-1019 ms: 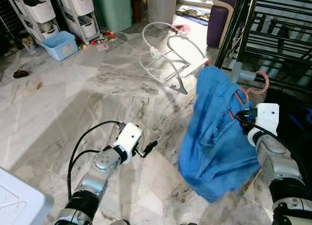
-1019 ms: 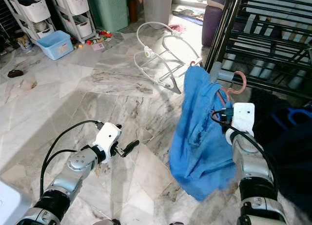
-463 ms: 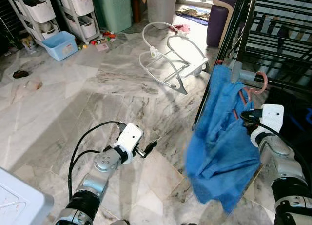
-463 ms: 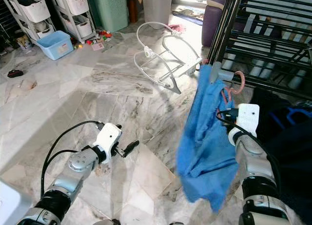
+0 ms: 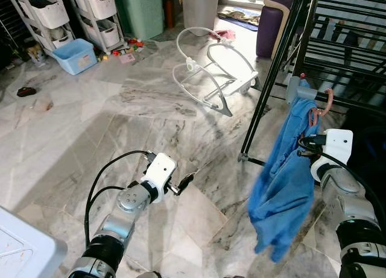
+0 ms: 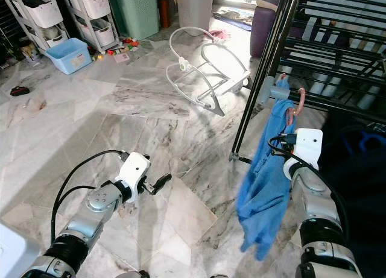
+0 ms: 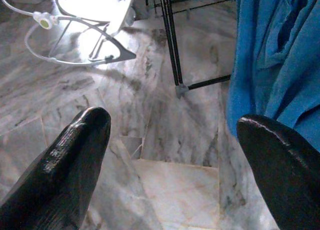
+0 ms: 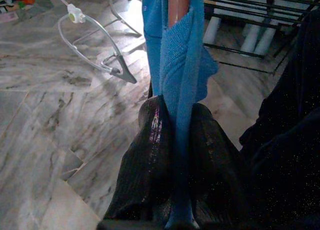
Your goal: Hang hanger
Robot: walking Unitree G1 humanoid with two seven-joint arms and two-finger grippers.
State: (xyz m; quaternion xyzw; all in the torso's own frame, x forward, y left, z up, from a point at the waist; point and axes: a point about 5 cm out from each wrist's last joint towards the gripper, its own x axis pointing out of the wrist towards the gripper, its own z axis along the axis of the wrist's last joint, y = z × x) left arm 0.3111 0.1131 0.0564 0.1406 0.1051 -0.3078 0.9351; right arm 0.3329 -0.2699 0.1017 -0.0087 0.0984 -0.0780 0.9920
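While the blue cloth [image 5: 283,181] droops toward the marble floor [image 5: 120,109], the right pincer [image 8: 175,155] is clamped on it, its two black fingers [image 8: 145,170] pressed against either side of the fabric. The cloth hangs from a pink hanger [image 5: 322,103], whose hook sits just beside a grey fitting [image 5: 298,92] on the black drying rack [image 5: 338,43]; whether the hook rests on the rack cannot be told. The right arm reaches up from below, close to the rack's slanted leg [image 5: 265,91]. The left pincer [image 7: 170,150] hovers high over the floor with its fingers [image 7: 75,160] spread wide apart and nothing between them, well apart from the cloth. A white baby bouncer frame [image 5: 211,67] lies on the floor farther off, and a blue tub [image 5: 73,55] sits by white storage shelves [image 5: 42,15].
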